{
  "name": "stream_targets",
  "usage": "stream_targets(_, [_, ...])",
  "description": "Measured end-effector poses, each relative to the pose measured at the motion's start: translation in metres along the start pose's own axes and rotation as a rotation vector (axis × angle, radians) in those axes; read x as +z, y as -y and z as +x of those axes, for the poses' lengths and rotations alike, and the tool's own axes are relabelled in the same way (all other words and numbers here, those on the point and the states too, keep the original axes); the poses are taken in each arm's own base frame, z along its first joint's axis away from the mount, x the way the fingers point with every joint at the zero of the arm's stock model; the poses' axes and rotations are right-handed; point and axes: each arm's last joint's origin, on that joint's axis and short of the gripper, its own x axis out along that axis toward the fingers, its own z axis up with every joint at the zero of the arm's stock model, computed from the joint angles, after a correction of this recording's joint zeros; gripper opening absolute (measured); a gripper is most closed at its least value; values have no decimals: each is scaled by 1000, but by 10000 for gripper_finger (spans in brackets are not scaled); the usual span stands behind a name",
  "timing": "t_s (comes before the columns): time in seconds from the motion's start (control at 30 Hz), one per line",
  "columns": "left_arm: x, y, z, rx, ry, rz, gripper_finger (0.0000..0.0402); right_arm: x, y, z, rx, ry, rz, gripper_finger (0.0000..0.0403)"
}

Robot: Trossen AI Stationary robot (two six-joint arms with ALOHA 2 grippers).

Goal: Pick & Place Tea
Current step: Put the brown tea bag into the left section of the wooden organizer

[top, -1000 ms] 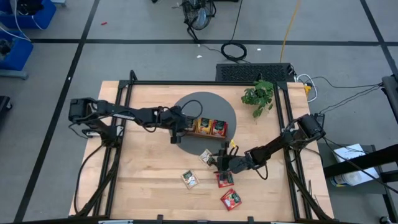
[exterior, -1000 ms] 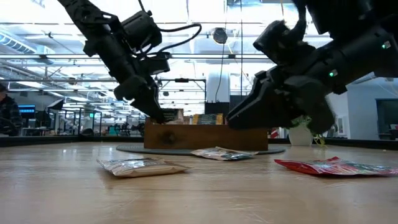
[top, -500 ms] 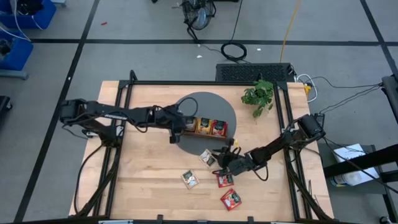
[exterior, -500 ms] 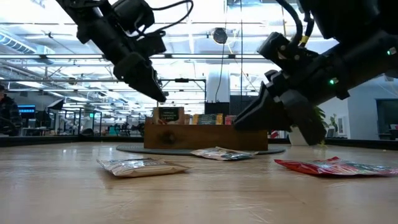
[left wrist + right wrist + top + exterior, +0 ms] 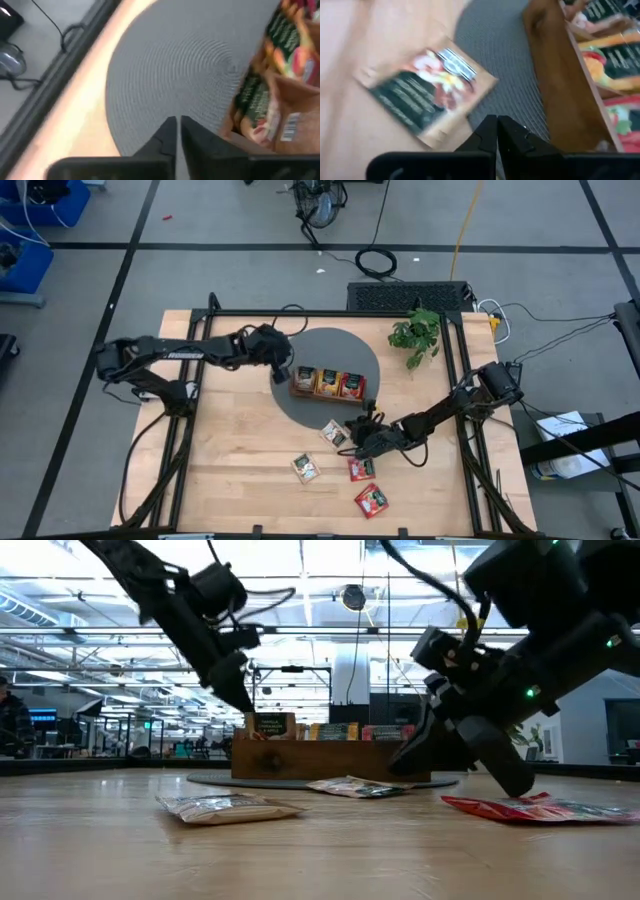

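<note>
High view: wooden tray [image 5: 328, 384] is seen on the grey mat [image 5: 345, 350], sachets standing in its compartments. Four loose tea sachets [image 5: 306, 468] lie on the table [image 5: 235, 450], near side of tray. Left gripper [image 5: 279, 373] clenched, empty, just beside tray's left end.

Low view: right gripper [image 5: 420, 745] clenched, empty, near tray.

Right wrist view: brown sachet [image 5: 425, 95] half on mat beside tray; print unreadable.
</note>
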Motion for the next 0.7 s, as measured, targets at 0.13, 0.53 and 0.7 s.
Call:
stream_targets(0.13, [-5,-8,24,8,-14,-33,10,-9,12,6,-33,-33,34,5])
stream_targets(0.53, [-27,12,67,-87,-127,3,10,-36,45,17,-76,-32,169,1])
stream_targets(0.7, [-26,23,65,-110,-120,22,24,-40,52,19,-98,-42,195,1])
